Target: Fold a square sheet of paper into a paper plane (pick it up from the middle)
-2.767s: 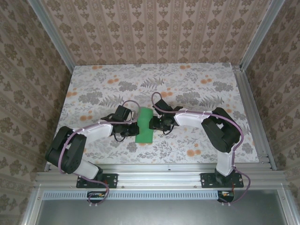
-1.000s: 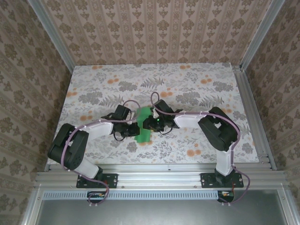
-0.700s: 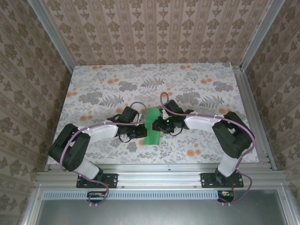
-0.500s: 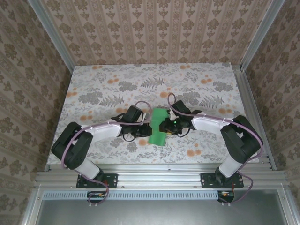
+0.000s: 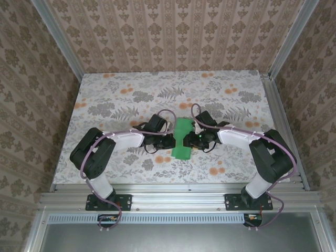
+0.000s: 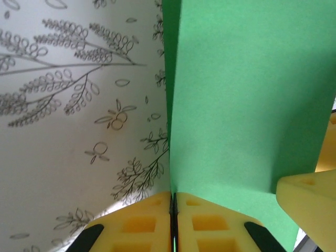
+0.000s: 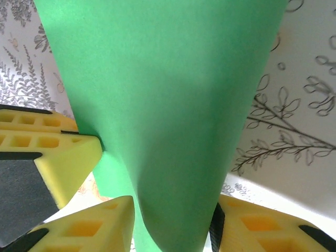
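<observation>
The square sheet of paper (image 5: 182,137) is bright green and doubled over into a long narrow shape. It stands up off the floral table between my two grippers. My left gripper (image 5: 169,140) is shut on the paper's left edge; in the left wrist view its yellow fingertips (image 6: 173,197) pinch the green sheet (image 6: 236,94). My right gripper (image 5: 196,139) meets the paper from the right. In the right wrist view its jaws (image 7: 173,210) stand apart, with the rounded fold of the paper (image 7: 168,105) bulging between them.
The floral tabletop (image 5: 115,100) stretches behind and to both sides of the grippers. Patterned walls with metal frame rails (image 5: 278,121) enclose it. The left gripper's yellow finger (image 7: 58,155) sits close to the right gripper's jaws.
Both grippers have carried the green paper to the right across the table. The right gripper's jaws stand apart, while the left stays pinched on the paper.
</observation>
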Robot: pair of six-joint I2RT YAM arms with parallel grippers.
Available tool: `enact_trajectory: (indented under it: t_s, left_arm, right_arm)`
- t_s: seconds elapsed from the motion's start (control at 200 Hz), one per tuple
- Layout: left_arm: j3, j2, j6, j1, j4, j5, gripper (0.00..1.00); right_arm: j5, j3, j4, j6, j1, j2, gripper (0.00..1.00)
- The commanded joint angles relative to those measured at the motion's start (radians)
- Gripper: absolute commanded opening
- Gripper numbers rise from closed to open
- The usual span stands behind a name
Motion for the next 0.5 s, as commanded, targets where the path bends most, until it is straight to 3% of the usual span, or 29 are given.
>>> enact_trajectory:
  t_s: [0.0,0.495]
  left_arm:
    - [0.04,0.031,0.043,-0.007,-0.032,-0.005,0.1]
    - [0.1,0.112,0.068,0.003,-0.033,0.022,0.12]
  right_arm:
    - [0.06,0.041,-0.055,-0.047,-0.01,0.026,0.46]
    - [0.136,0.079,-0.083,-0.1,-0.02,0.097,0.42]
